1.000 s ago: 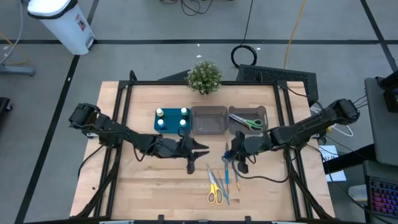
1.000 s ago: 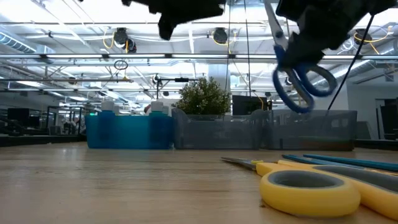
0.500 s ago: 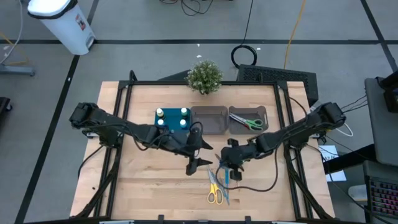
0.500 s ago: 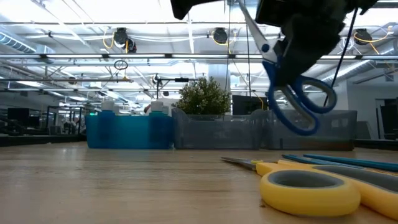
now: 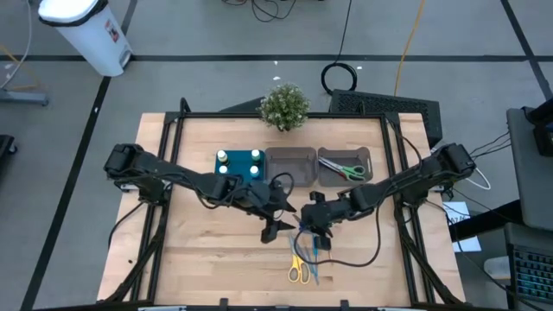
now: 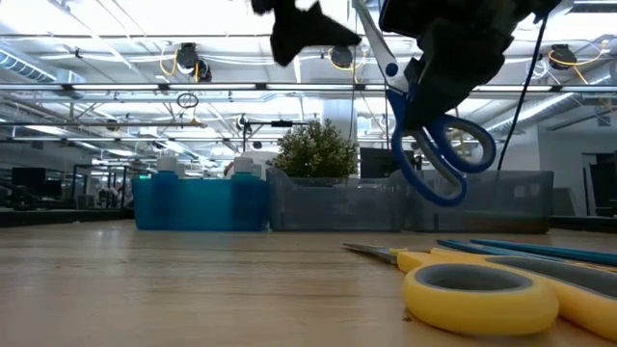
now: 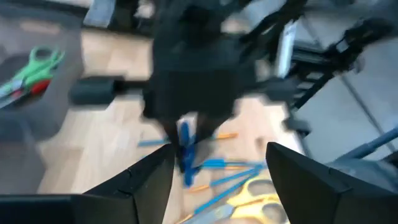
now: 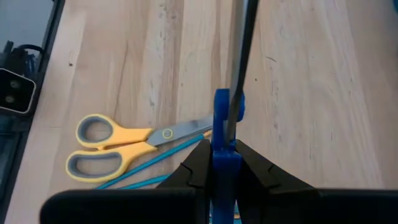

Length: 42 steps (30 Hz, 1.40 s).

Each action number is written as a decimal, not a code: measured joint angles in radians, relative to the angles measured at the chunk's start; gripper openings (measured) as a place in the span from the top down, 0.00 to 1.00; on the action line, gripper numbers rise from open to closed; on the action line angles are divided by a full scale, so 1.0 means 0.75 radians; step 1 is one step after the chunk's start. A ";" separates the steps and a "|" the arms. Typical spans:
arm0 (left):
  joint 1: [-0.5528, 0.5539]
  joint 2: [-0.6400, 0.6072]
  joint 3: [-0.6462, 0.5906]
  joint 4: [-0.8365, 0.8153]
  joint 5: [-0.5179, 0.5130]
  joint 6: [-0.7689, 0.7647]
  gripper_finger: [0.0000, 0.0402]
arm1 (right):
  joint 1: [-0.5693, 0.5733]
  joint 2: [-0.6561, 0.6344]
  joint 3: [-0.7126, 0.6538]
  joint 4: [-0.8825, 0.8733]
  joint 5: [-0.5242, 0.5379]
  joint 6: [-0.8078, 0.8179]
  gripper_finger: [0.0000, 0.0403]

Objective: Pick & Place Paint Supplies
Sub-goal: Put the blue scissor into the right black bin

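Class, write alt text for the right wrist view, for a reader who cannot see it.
The right gripper is shut on blue-handled scissors, blades pointing away over a wooden table. Yellow-handled scissors lie flat on the table beyond, beside thin blue sticks.

Blue scissors (image 6: 429,145), yellow scissors (image 8: 124,146) — grey blades; teal tray (image 5: 238,165), green plant (image 5: 284,105).
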State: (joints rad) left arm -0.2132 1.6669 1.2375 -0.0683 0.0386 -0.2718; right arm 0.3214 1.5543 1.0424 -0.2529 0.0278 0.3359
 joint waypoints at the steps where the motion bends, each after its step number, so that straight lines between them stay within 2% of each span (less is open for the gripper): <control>1: 0.006 0.012 -0.003 -0.008 -0.002 0.000 0.37 | 0.000 0.000 0.000 -0.002 0.000 0.000 0.93; 7: 0.044 0.057 0.000 0.101 0.019 0.005 0.40 | 0.000 0.001 -0.002 -0.015 0.001 0.005 0.93; 13: 0.048 0.081 -0.003 0.101 0.031 0.025 0.43 | 0.000 0.001 -0.003 -0.012 0.001 0.000 0.93; 17: 0.048 0.082 -0.003 0.094 0.043 0.053 0.49 | 0.000 0.001 -0.003 -0.012 0.001 0.000 0.93; 24: 0.049 0.082 -0.003 0.108 0.053 0.054 0.69 | 0.000 0.001 -0.003 -0.014 0.001 0.004 0.93; 31: 0.064 0.082 -0.003 0.103 0.068 0.047 0.96 | -0.001 0.001 -0.003 -0.017 0.002 0.011 0.93; 33: 0.066 0.082 -0.003 0.100 0.075 0.054 0.97 | -0.001 0.001 -0.003 -0.016 0.003 0.021 0.93; 39: 0.027 0.064 -0.003 0.046 -0.103 0.105 0.98 | -0.012 -0.004 -0.004 -0.052 0.003 0.011 0.86; 42: 0.004 0.025 -0.003 -0.026 -0.183 0.110 0.99 | -0.012 -0.034 -0.002 -0.156 -0.003 0.013 0.80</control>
State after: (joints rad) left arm -0.2105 1.6854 1.2356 -0.0875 -0.0984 -0.1894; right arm 0.3126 1.5285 1.0409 -0.3696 0.0256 0.3458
